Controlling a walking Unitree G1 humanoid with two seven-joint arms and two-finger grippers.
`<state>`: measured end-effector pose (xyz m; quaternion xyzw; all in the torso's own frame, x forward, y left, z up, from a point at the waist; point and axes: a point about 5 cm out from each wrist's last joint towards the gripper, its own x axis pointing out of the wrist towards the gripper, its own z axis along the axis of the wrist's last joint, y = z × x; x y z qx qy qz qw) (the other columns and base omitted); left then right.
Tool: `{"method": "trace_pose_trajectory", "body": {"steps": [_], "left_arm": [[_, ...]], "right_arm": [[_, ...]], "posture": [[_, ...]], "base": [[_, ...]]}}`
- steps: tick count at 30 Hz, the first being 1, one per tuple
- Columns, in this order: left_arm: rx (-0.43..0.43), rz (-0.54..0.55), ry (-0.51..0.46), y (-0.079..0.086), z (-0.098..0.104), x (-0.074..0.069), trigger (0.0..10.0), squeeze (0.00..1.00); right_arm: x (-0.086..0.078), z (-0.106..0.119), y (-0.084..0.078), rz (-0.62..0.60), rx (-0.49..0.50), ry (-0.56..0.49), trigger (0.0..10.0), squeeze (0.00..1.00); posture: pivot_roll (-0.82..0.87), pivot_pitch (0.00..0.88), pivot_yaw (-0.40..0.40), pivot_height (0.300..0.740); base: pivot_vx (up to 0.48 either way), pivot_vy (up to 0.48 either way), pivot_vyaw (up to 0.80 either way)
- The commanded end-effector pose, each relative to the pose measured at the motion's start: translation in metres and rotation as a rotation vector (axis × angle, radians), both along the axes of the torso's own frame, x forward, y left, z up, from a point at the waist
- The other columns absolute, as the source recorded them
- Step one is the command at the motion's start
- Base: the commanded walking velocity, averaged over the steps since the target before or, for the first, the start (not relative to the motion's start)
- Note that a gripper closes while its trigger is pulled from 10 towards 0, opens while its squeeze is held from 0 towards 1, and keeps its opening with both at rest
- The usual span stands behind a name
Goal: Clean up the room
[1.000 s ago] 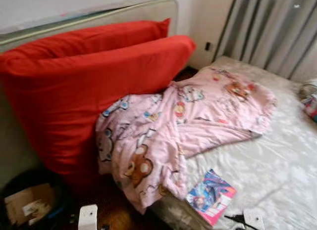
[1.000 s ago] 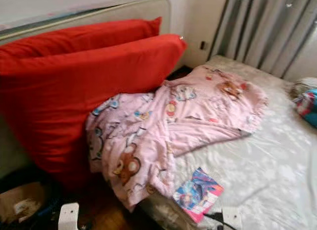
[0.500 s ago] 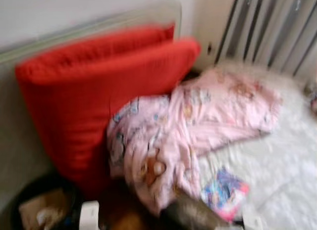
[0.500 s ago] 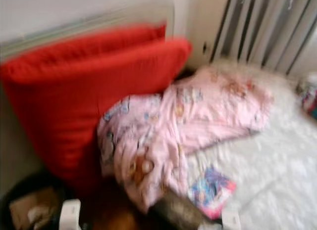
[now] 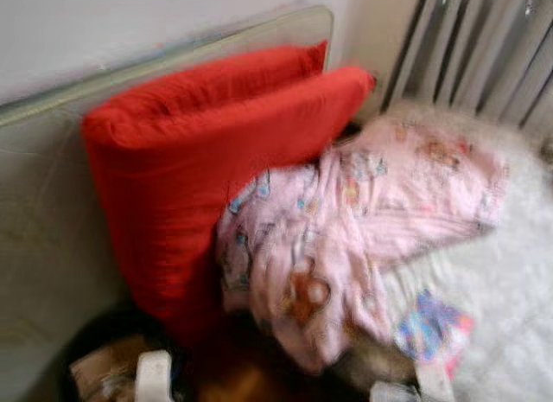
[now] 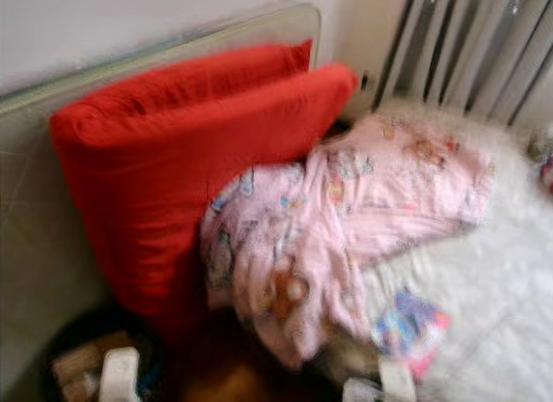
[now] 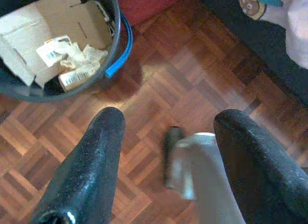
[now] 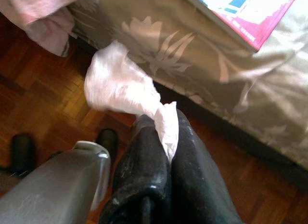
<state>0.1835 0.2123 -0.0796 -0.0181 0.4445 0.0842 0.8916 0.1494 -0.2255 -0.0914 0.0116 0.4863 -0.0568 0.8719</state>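
Pinching white tissue (image 8: 122, 91) in right end effector (image 8: 166, 137), above parquet floor (image 8: 43, 96)

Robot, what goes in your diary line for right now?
right hand: shut on white tissue | left hand: open above floor | bin: holds cardboard | head views: blurred

We've got glossy wood parquet floor (image 7: 159, 89), torn matt cardboard (image 7: 43, 36) in the bin, and a thin crinkly white tissue (image 8: 122, 91). Pillows (image 5: 216, 160) are plain matt red cloth, blanket (image 5: 363, 220) soft printed cotton-looking stuff.
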Motion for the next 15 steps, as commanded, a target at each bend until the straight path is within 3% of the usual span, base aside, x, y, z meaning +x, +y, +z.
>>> {"method": "trace_pose_trajectory", "body": {"steps": [1,15], "left_arm": [[0.020,0.007,0.009,0.0091,0.0009,-0.0018,10.0,0.00],[0.019,0.008,0.006,0.0091,0.0013,-0.0010,10.0,0.00]], "right_arm": [[0.0068,0.0017,0.0045,0.006,0.009,-0.019,10.0,0.00],[0.0086,0.0026,0.0052,0.019,0.010,-0.031,10.0,0.00]], "posture": [[0.00,0.000,-0.073,0.740],[0.00,0.000,-0.073,0.740]], "base": [[0.000,0.428,0.00],[0.000,0.427,0.00]]}}
